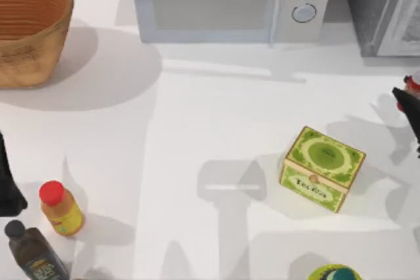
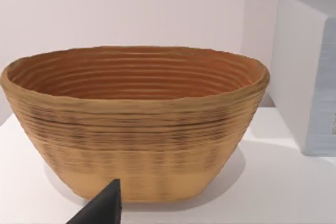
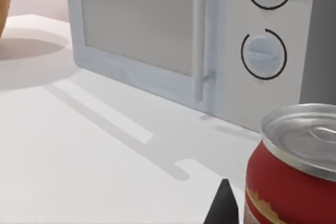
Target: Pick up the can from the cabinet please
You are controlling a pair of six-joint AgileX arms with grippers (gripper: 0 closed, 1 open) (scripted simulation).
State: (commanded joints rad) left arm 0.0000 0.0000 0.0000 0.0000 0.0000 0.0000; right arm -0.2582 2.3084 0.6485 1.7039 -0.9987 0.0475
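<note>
The can (image 3: 294, 174) is a small red cylinder with a silver-grey top, seen very close in the right wrist view. A dark fingertip (image 3: 223, 207) of my right gripper presses against its side. From above, the can (image 1: 411, 84) peeks out at the table's right edge, in front of the grey cabinet (image 1: 380, 8), with my right gripper (image 1: 408, 100) shut on it. My left gripper (image 1: 8, 191) is parked at the left edge, open and holding nothing; one of its fingertips (image 2: 107, 205) points toward the basket.
A woven basket (image 1: 29, 31) stands at the back left and a white microwave (image 1: 230, 1) at the back middle. A green tea box (image 1: 323, 168) lies right of centre. An orange bottle (image 1: 60, 209), a dark bottle (image 1: 36, 257) and a round green-and-yellow-topped thing (image 1: 335, 273) line the front.
</note>
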